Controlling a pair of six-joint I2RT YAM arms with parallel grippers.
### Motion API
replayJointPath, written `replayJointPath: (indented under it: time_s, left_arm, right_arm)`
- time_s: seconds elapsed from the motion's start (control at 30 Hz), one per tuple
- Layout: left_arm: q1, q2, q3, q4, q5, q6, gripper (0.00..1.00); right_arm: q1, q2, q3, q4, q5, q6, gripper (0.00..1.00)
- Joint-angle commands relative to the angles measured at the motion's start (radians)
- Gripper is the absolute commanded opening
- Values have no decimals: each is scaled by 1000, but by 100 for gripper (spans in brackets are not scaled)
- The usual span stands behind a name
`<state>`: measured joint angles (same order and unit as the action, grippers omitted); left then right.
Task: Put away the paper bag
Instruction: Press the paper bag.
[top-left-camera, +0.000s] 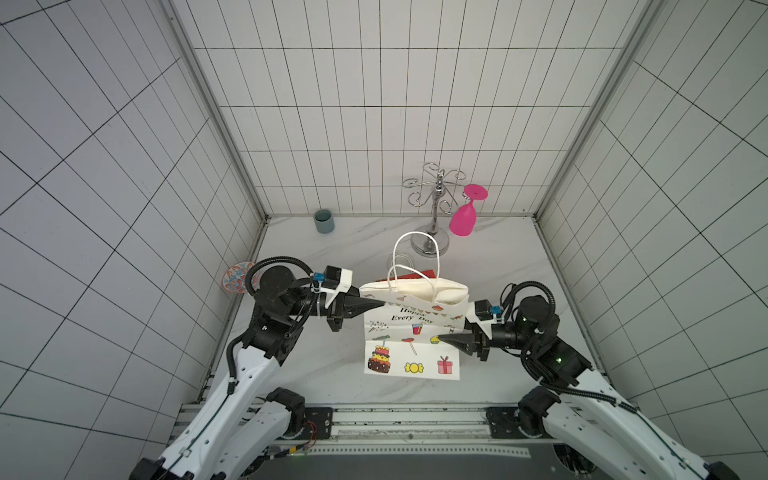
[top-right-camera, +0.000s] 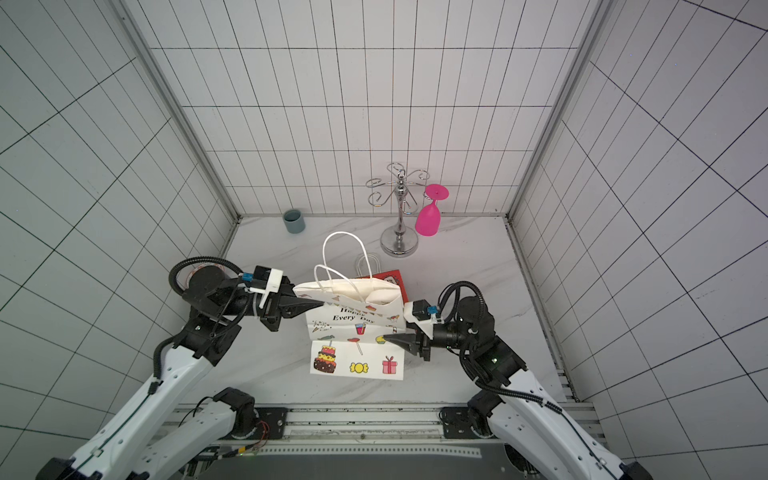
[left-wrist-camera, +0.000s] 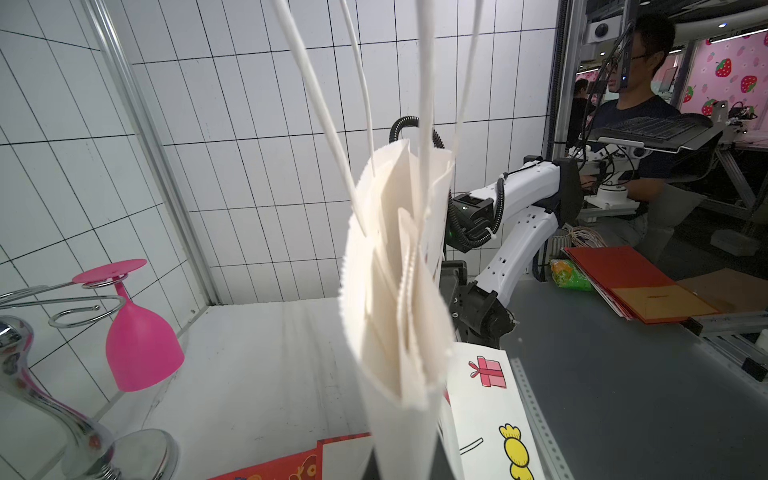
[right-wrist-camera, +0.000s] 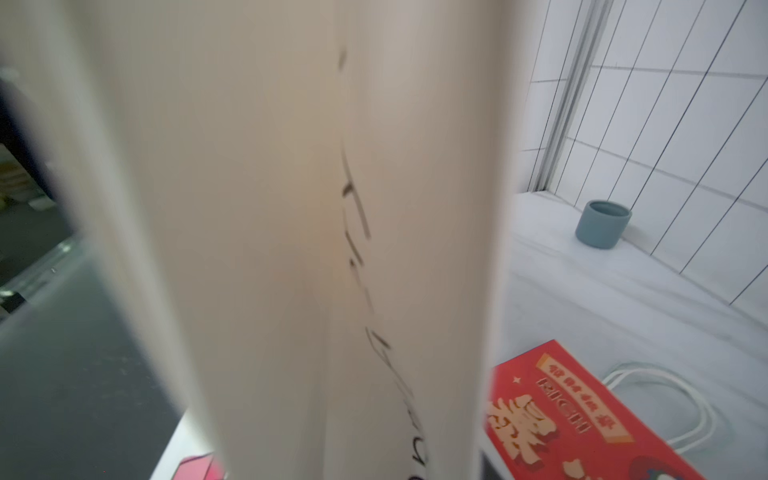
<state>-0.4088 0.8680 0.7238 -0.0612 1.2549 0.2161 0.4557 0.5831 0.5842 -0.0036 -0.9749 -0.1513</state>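
The white paper bag (top-left-camera: 411, 332) printed "Happy Every Day" hangs mid-table in both top views, its mouth pressed nearly flat and its white handles (top-left-camera: 415, 239) standing up. My left gripper (top-left-camera: 382, 305) is shut on the bag's left top edge, and in the left wrist view the folded paper (left-wrist-camera: 395, 270) rises straight out of the jaws. My right gripper (top-left-camera: 451, 332) is shut on the bag's right side, with one finger in front of the printed face. The bag's side fold (right-wrist-camera: 291, 208) fills the right wrist view between the jaws.
A red paper bag (top-left-camera: 422, 274) lies flat on the table behind the white one. A chrome glass rack (top-left-camera: 434, 216) holding a pink glass (top-left-camera: 463, 220) stands at the back right. A grey-blue cup (top-left-camera: 324, 221) sits at the back left, a patterned plate (top-left-camera: 235, 279) by the left wall.
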Motion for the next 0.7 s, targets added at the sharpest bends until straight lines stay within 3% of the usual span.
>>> replayJointPath:
  time_s: [0.0,0.07,0.2,0.33,0.43,0.5,0.53,0.67]
  left_arm:
    - [5,-5,46,79,34,-73,0]
    - [6,-10,48,127,27,-116,0]
    - [33,-25,42,200,-26,-175,0]
    - [59,-24,35,293,-2,-256,0]
    - [59,-21,43,298,3,-263,0]
    - [59,-21,48,309,6,-276,0]
    - [60,-23,50,311,5,-276,0]
    - [62,-32,64,295,-2,-268,0]
  right_arm:
    - [45,16,-55,83,6,60,99]
    - [73,25,-57,48,20,23,100]
    - [94,15,-74,40,39,2,91]
    - [103,-19,-111,56,80,1,86]
    - [111,-6,-113,67,81,2,68]
    - [113,13,-109,71,92,-4,44]
    - [116,19,-107,74,96,-5,38]
    - [118,26,-98,81,91,-7,39]
